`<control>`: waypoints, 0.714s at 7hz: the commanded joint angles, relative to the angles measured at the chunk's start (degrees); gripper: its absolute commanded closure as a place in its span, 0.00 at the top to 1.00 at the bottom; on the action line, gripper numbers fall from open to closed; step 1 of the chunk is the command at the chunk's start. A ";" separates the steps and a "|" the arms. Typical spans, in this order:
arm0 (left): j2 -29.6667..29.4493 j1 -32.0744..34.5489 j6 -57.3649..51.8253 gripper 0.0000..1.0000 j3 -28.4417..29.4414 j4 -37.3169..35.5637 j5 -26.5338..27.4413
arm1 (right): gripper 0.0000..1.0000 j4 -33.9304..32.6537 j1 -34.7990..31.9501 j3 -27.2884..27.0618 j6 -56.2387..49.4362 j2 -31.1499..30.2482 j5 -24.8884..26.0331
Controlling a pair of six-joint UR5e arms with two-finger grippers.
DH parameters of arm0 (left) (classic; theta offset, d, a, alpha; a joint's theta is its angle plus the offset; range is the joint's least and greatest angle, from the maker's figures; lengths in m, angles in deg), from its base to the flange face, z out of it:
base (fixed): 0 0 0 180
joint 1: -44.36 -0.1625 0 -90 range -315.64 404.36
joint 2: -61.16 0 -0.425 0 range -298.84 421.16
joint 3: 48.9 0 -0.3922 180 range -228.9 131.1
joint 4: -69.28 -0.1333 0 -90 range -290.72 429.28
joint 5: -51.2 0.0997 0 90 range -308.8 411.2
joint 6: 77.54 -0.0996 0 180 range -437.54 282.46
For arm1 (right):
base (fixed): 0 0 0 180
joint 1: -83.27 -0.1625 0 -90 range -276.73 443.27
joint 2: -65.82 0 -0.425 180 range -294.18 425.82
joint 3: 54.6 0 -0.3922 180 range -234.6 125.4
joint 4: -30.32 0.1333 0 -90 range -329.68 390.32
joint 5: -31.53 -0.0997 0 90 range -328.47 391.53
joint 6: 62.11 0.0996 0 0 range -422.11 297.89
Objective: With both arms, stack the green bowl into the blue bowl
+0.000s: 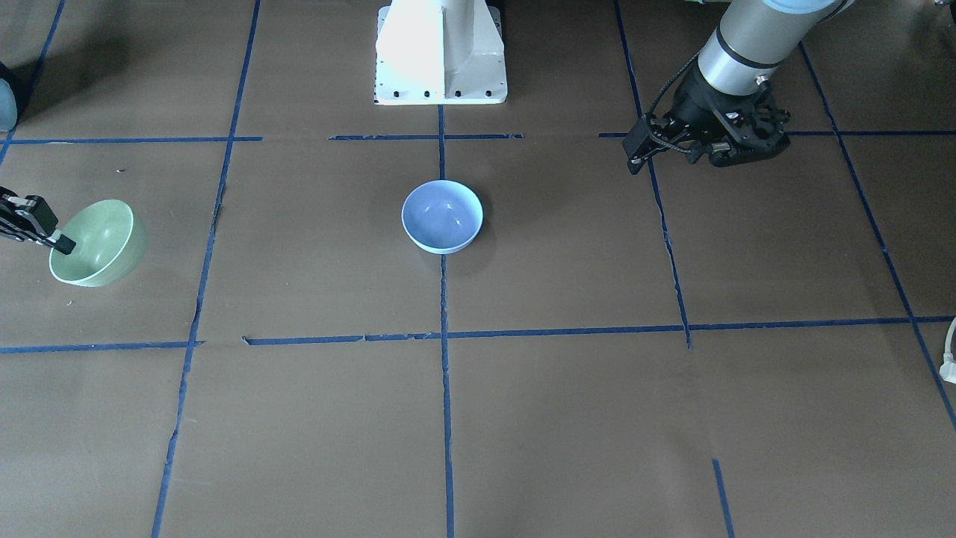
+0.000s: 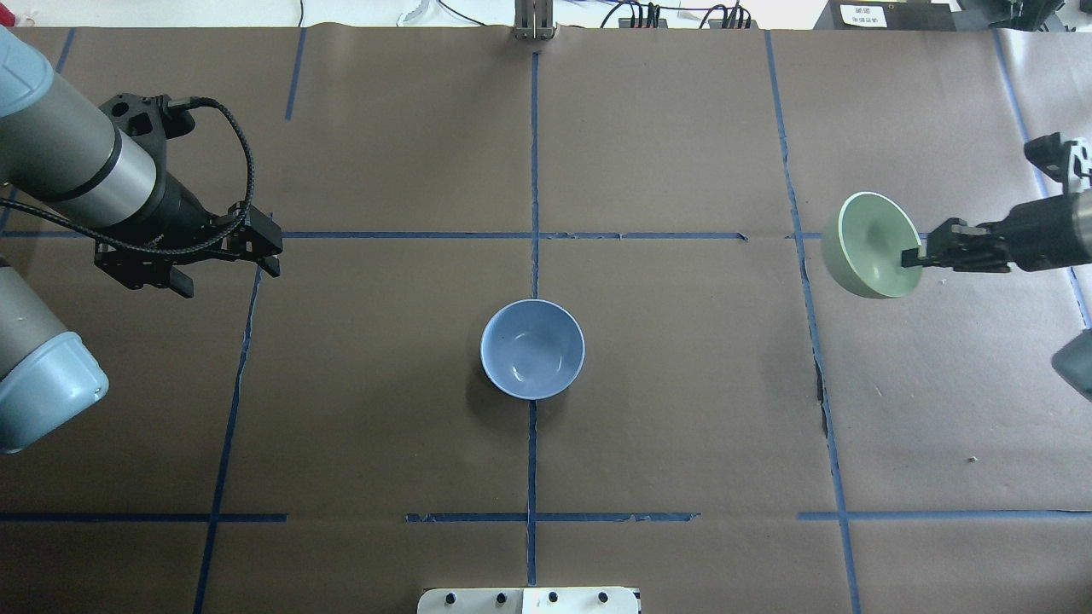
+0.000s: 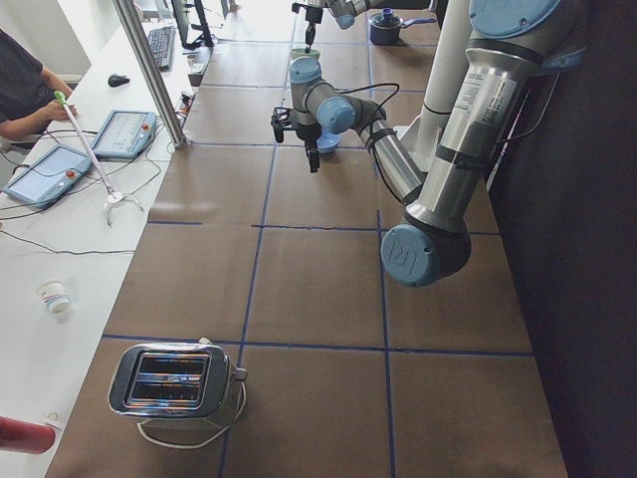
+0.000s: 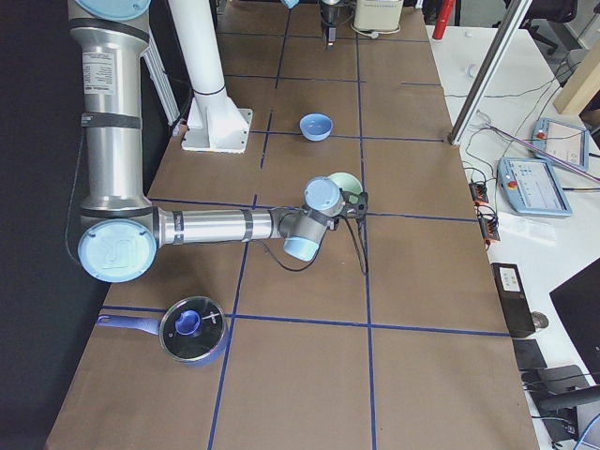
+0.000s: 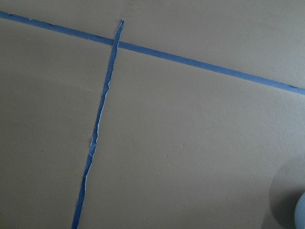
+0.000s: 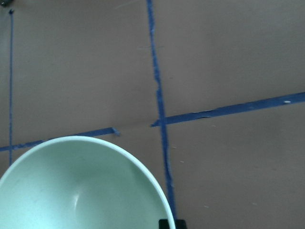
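The green bowl [image 2: 868, 247] is tilted and held off the table at the right side; it also shows in the front view [image 1: 99, 243] and fills the lower left of the right wrist view [image 6: 81, 186]. My right gripper [image 2: 913, 256] is shut on its rim, with one finger inside the bowl [image 1: 63, 243]. The blue bowl [image 2: 532, 348] stands upright and empty at the table's centre [image 1: 442, 216]. My left gripper [image 2: 149, 273] hovers over bare table at the far left, well away from both bowls, and looks open and empty [image 1: 739, 149].
The brown table carries a grid of blue tape lines [image 2: 532, 213]. The white robot pedestal [image 1: 441, 52] stands at the near middle edge. A lidded pot [image 4: 192, 328] sits past my right arm, and a toaster [image 3: 174, 378] past my left.
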 commanded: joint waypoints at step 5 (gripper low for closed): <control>10.78 8.28 -26.02 1.00 5.60 6.14 4.69 | 0.00 -21.31 22.04 -6.84 6.66 22.28 21.08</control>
